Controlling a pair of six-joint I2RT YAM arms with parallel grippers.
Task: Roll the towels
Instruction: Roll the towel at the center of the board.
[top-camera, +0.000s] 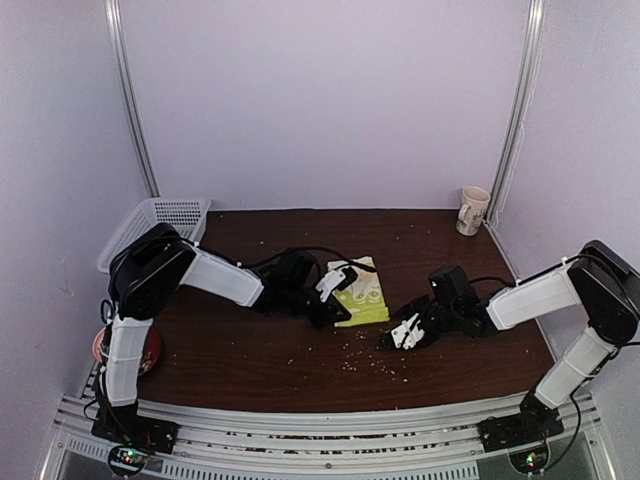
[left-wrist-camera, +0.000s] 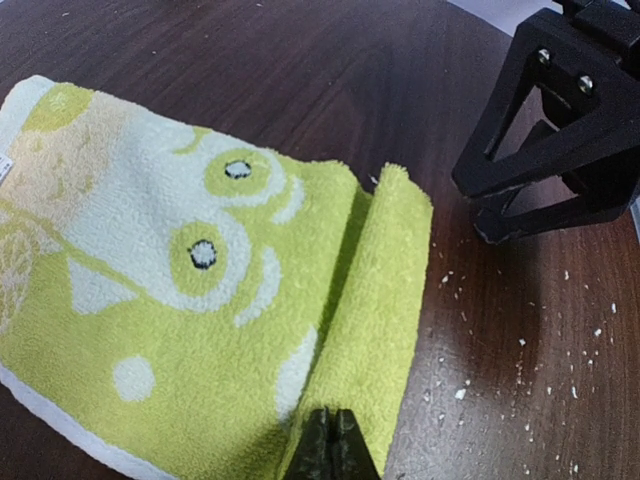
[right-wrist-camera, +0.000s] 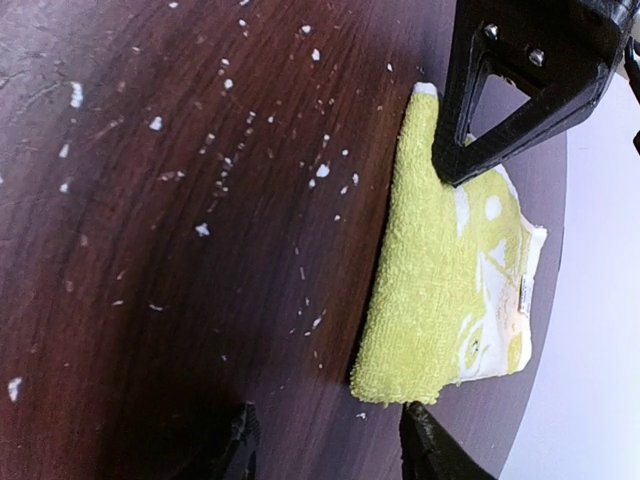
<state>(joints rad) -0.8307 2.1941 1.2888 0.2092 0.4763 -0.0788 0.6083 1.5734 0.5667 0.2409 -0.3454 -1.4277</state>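
Note:
One towel shows: a yellow-green cloth with a pale white pattern (top-camera: 365, 292), lying flat on the dark wooden table (top-camera: 250, 350). Its front edge is turned over into a narrow roll (left-wrist-camera: 385, 290). My left gripper (left-wrist-camera: 333, 445) is shut, its tips resting on one end of that rolled edge (right-wrist-camera: 420, 250). In the overhead view it (top-camera: 338, 305) sits at the towel's left side. My right gripper (right-wrist-camera: 330, 450) is open just short of the roll's other end, with bare table between its fingers. In the overhead view it (top-camera: 398, 335) is just right of the towel.
A white slotted basket (top-camera: 160, 215) stands at the back left corner and a mug (top-camera: 472, 210) at the back right. A round red object (top-camera: 150, 352) lies by the left arm's base. Pale crumbs (top-camera: 372, 362) are scattered in front of the towel.

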